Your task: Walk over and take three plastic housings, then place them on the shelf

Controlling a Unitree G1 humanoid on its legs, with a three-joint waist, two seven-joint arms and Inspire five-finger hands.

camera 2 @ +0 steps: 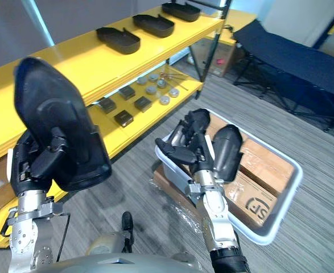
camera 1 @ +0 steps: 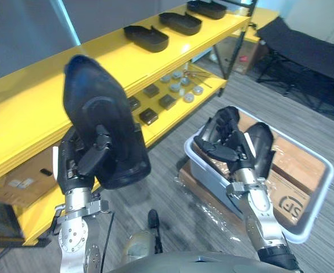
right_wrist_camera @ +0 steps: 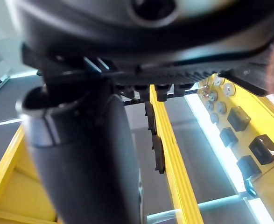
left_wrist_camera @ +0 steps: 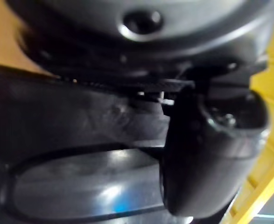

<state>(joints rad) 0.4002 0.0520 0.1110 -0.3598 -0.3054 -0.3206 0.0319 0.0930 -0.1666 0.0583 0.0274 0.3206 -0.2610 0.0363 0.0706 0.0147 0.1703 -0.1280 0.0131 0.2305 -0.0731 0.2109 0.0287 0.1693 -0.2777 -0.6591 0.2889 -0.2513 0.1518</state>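
I'm gripping a black plastic housing (camera 1: pixel 95 108) upright, left hand (camera 1: pixel 78 162) clamped round its lower end. Right hand (camera 1: pixel 223 142) is hanging over the grey bin (camera 1: pixel 320 193), can't tell its grip.

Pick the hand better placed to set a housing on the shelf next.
Left. The left hand grips a housing raised right beside the yellow shelf. The right hand holds a second housing over the grey bin, farther from the shelf.

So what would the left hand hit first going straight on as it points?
Likely the top board of the yellow shelf, with the housing the left hand grips touching first; depth unclear.
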